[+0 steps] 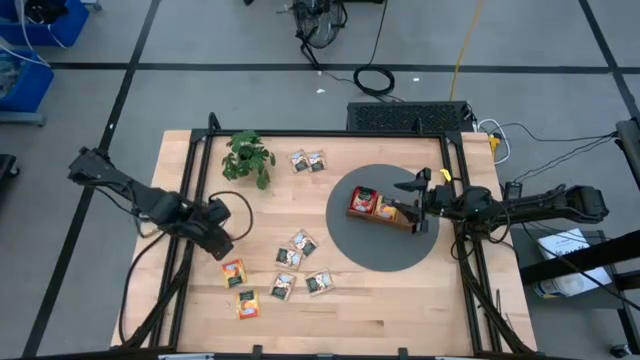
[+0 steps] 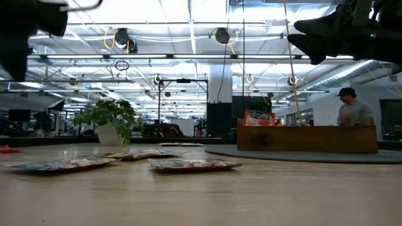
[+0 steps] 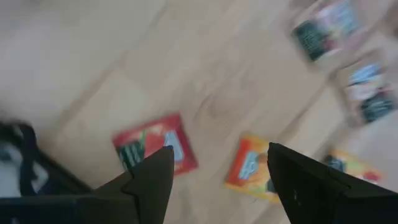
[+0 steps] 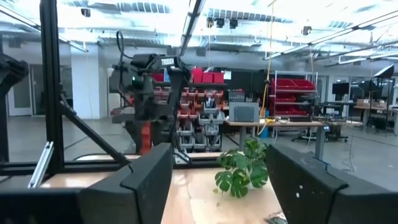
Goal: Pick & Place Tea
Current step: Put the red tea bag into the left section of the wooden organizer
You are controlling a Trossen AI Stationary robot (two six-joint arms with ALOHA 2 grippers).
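Several small tea sachets lie flat on the wooden table, among them a red one (image 1: 233, 270) (image 3: 152, 146) and an orange one (image 1: 246, 303) (image 3: 249, 168). Others lie near the table's middle (image 1: 302, 243) and at the far side (image 1: 308, 160). A red and an orange sachet (image 1: 372, 204) stand in the brown wooden tray (image 1: 402, 217) (image 2: 308, 139) on a grey round mat (image 1: 380, 255). My left gripper (image 1: 225, 243) (image 3: 217, 174) is open and empty above the red and orange sachets. My right gripper (image 1: 415, 206) (image 4: 217, 186) is open and empty over the tray's right end.
A small leafy green plant (image 1: 248, 158) (image 2: 110, 122) stands at the table's far left. Black frame rails (image 1: 190, 180) run along the table's left, right and far sides. A person (image 2: 353, 108) is in the room behind the tray.
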